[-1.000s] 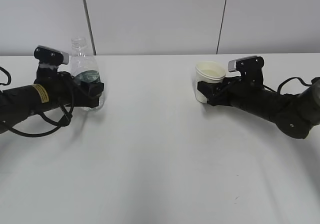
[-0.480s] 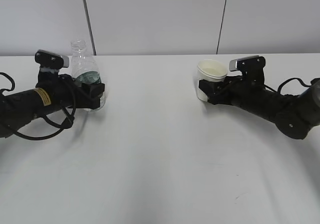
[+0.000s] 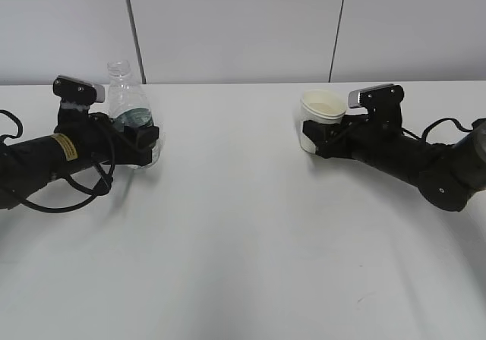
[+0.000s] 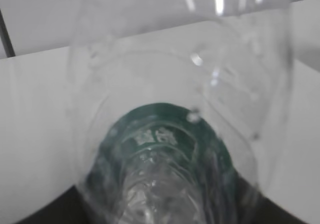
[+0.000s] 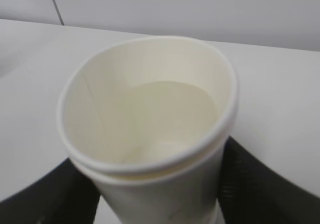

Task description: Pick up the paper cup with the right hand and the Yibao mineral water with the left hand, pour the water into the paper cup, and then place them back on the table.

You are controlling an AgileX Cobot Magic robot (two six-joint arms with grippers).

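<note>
The Yibao mineral water [image 3: 129,116] is a clear uncapped bottle with a dark green label, upright at the left of the table [image 3: 243,234]. My left gripper [image 3: 141,138] is shut on its lower half. In the left wrist view the bottle [image 4: 165,149] fills the frame, with dark fingers [image 4: 40,211] at the bottom corners. The paper cup [image 3: 320,118] is at the right, tilted slightly, low over the table. My right gripper [image 3: 316,137] is shut on its wall. In the right wrist view the cup [image 5: 150,114] shows a level of clear water inside, with black fingers [image 5: 260,184] on both sides.
A pale panelled wall [image 3: 243,21] runs behind the table's far edge. Both black arms lie low over the tabletop, the left one with a looped cable [image 3: 68,184].
The left arm has lowered the bottle slightly. The right gripper has barely moved the cup. Both grips are unchanged.
</note>
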